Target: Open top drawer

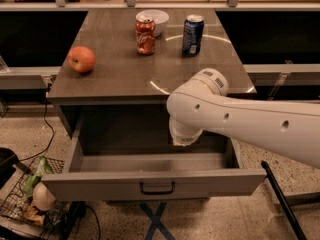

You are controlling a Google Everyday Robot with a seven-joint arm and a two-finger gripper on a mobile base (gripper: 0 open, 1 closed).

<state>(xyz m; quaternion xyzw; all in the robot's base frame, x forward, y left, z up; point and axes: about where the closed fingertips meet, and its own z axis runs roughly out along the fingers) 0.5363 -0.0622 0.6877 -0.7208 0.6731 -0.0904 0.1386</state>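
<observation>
The top drawer stands pulled far out under the tabletop. Its wide grey front faces me with a small dark bar handle at centre, and its plain grey inside shows empty. My white arm reaches in from the right, over the drawer's right half. The gripper is hidden behind the arm's end, which hangs above the open drawer, apart from the handle.
On the brown tabletop stand a red apple at left, a red can, a white bowl and a blue can at the back. A wire basket with clutter sits on the floor at the lower left.
</observation>
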